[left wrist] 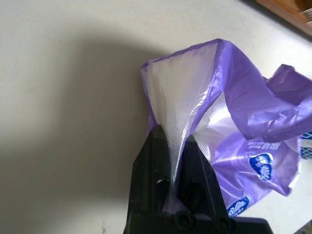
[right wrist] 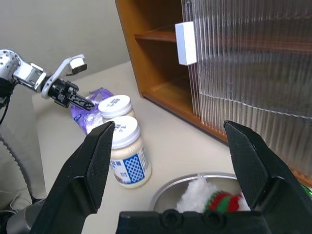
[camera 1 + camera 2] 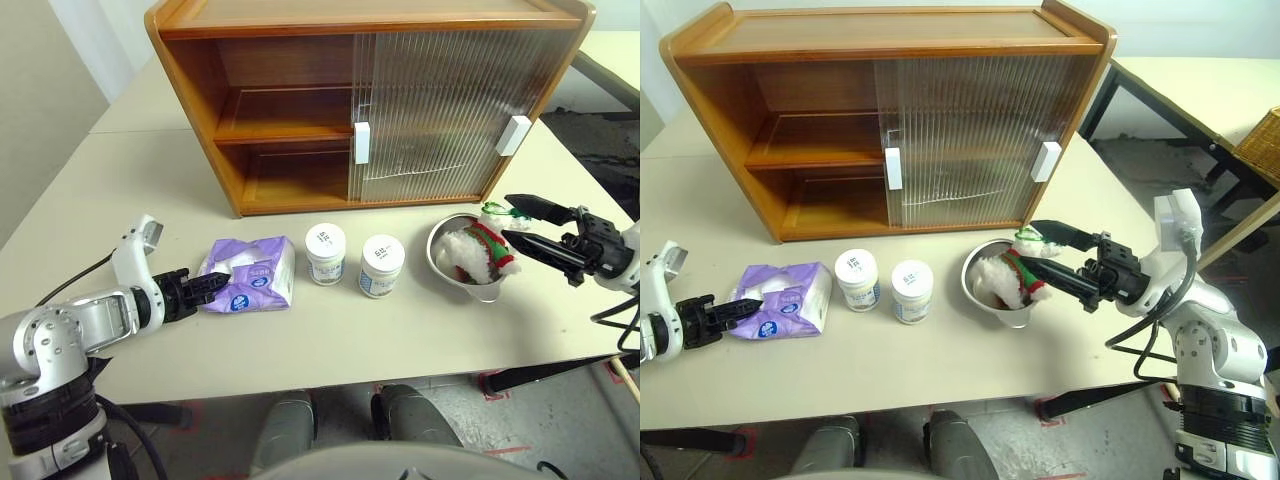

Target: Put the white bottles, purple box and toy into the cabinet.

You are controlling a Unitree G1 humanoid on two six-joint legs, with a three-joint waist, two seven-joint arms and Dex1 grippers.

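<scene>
purple box (image 3: 250,274) crumpled, near tabletop (image 3: 330,340) front-left, bare room before it | left gripper (image 3: 212,284) jaws clamped on its film corner | right gripper (image 3: 1040,250) jaws apart beside toy (image 3: 480,248) | cabinet (image 3: 290,110) left half open

There are two white bottles (image 3: 326,253) (image 3: 381,266), one purple box (image 3: 250,274), one toy (image 3: 478,250), one steel bowl (image 3: 441,262), and one cabinet (image 3: 200,90) with two sliding doors.
</scene>
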